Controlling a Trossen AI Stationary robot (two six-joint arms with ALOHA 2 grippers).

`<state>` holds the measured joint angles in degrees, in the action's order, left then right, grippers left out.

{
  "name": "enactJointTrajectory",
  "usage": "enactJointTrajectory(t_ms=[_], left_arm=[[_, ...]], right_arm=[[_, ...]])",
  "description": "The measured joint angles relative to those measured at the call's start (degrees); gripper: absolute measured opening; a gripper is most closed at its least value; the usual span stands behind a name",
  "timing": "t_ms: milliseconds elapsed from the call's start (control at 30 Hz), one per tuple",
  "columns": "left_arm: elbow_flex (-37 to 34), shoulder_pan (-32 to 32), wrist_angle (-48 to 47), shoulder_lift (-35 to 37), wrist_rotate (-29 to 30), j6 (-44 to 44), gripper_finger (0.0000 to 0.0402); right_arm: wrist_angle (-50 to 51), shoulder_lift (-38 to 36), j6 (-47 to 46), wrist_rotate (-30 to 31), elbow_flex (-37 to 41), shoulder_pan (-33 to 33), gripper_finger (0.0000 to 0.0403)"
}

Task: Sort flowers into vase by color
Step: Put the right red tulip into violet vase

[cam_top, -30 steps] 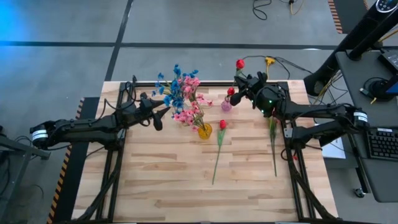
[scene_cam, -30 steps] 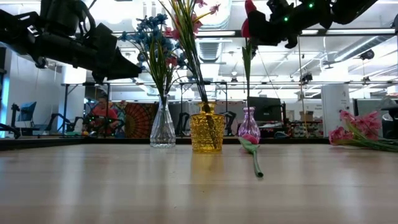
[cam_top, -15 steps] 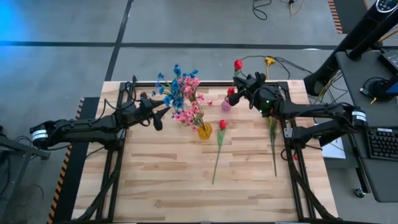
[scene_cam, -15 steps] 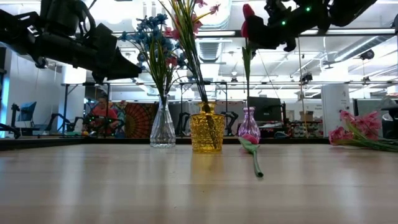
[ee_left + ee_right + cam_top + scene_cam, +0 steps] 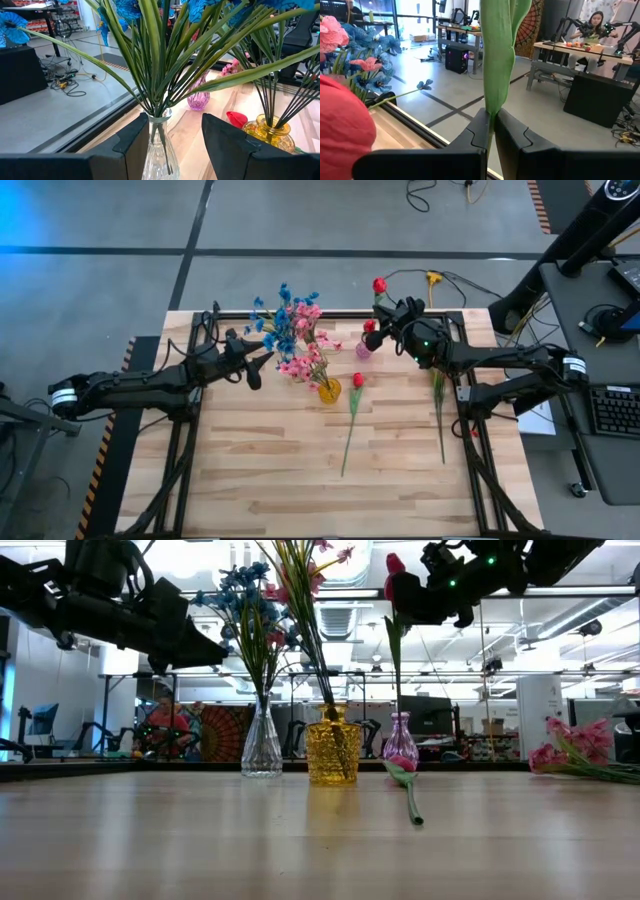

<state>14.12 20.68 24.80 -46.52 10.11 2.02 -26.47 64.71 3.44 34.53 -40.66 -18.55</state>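
My right gripper (image 5: 386,320) is shut on a red flower (image 5: 380,284) and holds it upright above the small pink vase (image 5: 400,745). A second red bud (image 5: 371,326) stands beside the fingers, over that vase. Blue flowers (image 5: 280,325) stand in the clear vase (image 5: 261,745) and pink flowers in the yellow vase (image 5: 333,753). My left gripper (image 5: 175,135) is open and level, just short of the clear vase's neck (image 5: 157,127), touching nothing. Another red flower (image 5: 350,425) lies flat on the table. My right gripper pinches the red flower's green stem (image 5: 491,107) between its two fingers, well below the bud. The fingers come in level from the table's right and lie across the stem. The flower stands upright; I cannot tell where its lower end is.
A pink flower (image 5: 439,405) lies along the table's right side, partly under my right arm. The three vases stand close together at the far middle. The near half of the wooden table (image 5: 260,480) holds only the lying flowers' stems.
My right gripper has crept a little toward the table's left and slightly down, carrying the red flower upright over the pink vase. Its fingers stay shut.
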Motion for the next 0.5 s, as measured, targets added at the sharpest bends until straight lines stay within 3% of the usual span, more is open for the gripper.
enactJointTrajectory(t_ms=[500], left_arm=[[0.01,0.00,-0.02,0.00,0.00,-0.02,0.0167]], right_arm=[[0.05,-0.07,-0.57,0.01,0.04,0.00,0.0013]])
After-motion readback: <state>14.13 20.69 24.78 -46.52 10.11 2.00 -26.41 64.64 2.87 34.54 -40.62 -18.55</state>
